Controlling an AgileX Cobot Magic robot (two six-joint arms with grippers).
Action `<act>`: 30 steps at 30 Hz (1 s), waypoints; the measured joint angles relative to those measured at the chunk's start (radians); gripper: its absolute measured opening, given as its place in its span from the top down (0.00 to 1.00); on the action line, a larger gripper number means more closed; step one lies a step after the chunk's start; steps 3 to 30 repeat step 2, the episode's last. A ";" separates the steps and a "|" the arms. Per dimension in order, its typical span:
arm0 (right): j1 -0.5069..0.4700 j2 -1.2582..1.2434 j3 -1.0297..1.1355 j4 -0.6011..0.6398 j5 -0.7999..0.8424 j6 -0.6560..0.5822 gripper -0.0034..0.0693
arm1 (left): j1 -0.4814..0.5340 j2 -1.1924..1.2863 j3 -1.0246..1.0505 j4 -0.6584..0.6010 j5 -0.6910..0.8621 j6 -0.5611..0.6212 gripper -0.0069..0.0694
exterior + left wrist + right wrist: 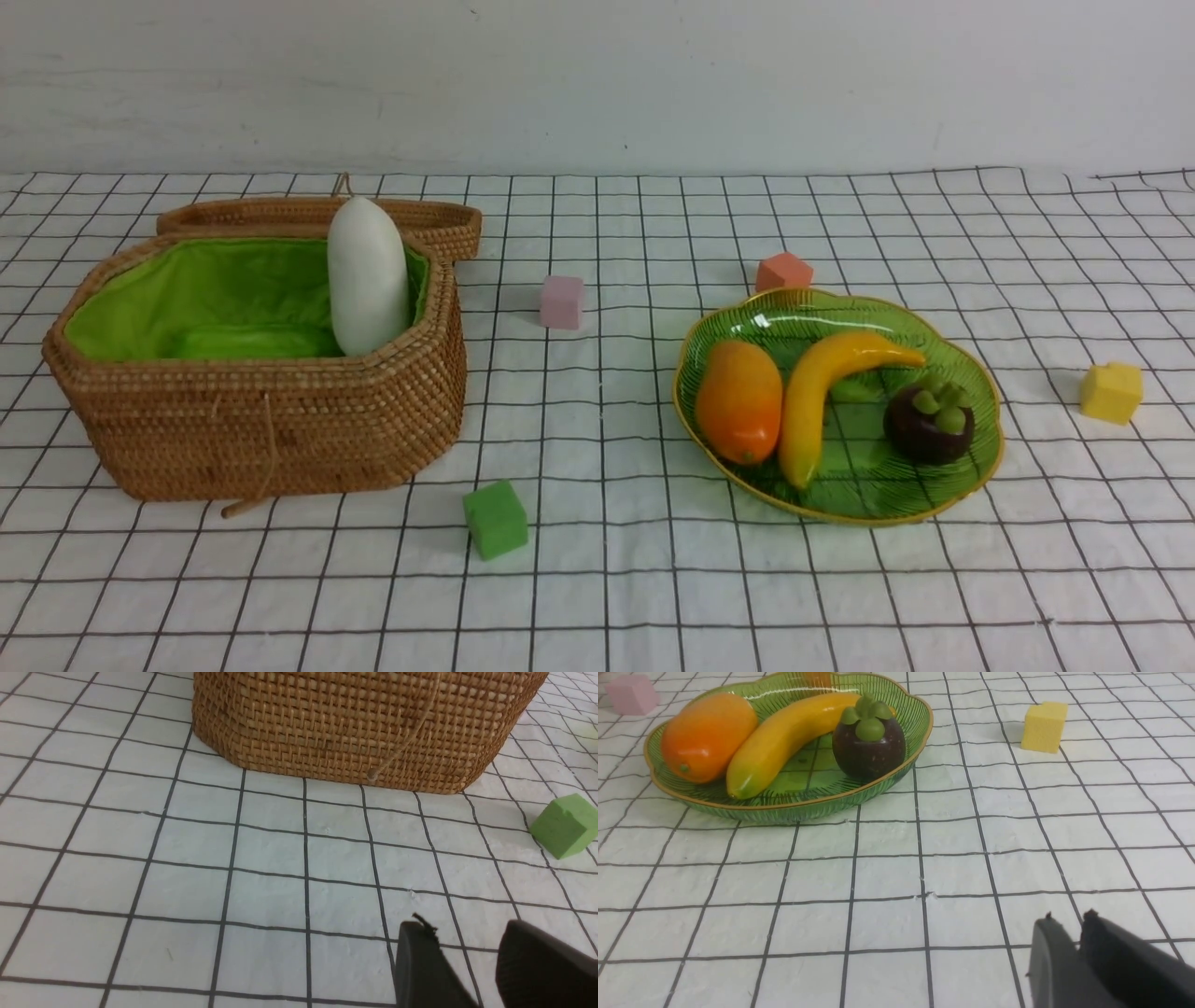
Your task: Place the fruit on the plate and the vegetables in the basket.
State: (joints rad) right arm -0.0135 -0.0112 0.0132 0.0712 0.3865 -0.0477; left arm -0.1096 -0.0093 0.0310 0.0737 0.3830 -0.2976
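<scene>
The green glass plate (971, 448) holds the mango (738, 401), the banana (822, 397) and the mangosteen (929, 422); all show in the right wrist view too: plate (794, 807), mango (707, 735), banana (784, 737), mangosteen (868, 742). The wicker basket (280, 420) stands at the left with its lid open. The white radish (367, 275) leans upright inside it. The carrot is hidden. My left gripper (465, 931) is open and empty over the cloth in front of the basket (355, 723). My right gripper (1069, 921) is slightly open and empty, nearer than the plate.
Small cubes lie on the gridded cloth: green (496, 519) in front of the basket, pink (561, 301) in the middle, orange-red (783, 272) behind the plate, yellow (1111, 392) at the right. Neither arm shows in the front view.
</scene>
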 joint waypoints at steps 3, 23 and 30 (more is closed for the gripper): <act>0.000 0.000 0.000 0.000 0.000 0.000 0.80 | 0.000 0.000 0.000 0.000 0.000 0.000 0.60; 0.000 0.000 0.000 0.000 0.000 0.000 0.80 | 0.000 0.000 0.000 0.000 0.000 0.000 0.60; 0.000 0.000 0.000 0.000 0.000 0.000 0.80 | 0.000 0.000 0.000 0.000 0.000 0.000 0.60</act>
